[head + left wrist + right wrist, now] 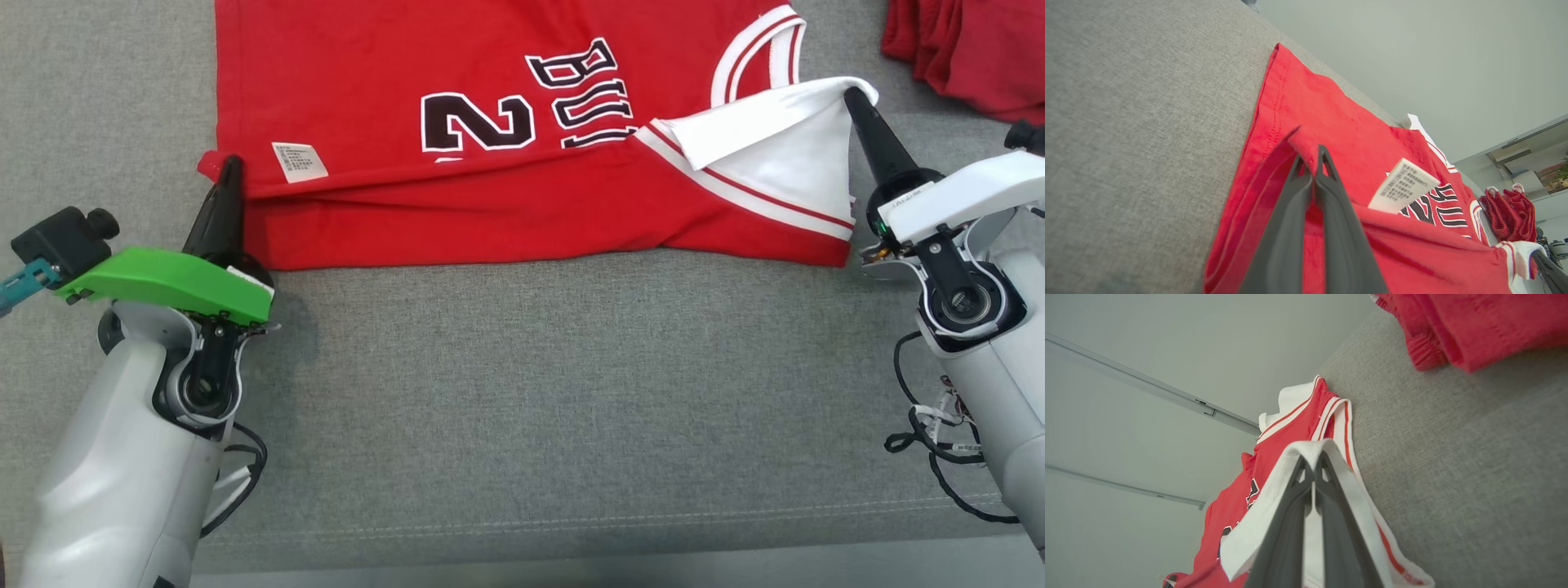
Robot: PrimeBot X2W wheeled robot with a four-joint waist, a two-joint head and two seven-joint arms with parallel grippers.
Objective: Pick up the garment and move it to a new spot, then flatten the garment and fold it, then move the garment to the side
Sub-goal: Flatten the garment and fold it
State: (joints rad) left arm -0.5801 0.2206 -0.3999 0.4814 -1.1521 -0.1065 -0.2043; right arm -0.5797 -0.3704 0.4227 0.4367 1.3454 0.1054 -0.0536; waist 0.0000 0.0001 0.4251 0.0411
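Grey upholstered surface, pale wall behind.

- Left hand: clamped shut on the red hem corner of the jersey, with the cloth pinched between the tips and pulled up into a small peak.
- Right hand: closed the same way on the white-trimmed armhole edge at the jersey's other end, white inner face turned up.
- Jersey: spread across the far part of the surface with the print showing. Its near long edge is doubled into a band running between the two hands.
- Care label: just beside the left tips.
- Second red garment: bunched at the far right, apart from the jersey.

My read is that this is the fold step, with the first lengthwise fold under way and the move to the side not yet due.

For the next move, both hands should open and let go of their ends together. The span between them needs to stay taut until then so the band lies straight over the print.

The right end looks the looser of the two, and the armhole trim could flop or twist if that side lags.
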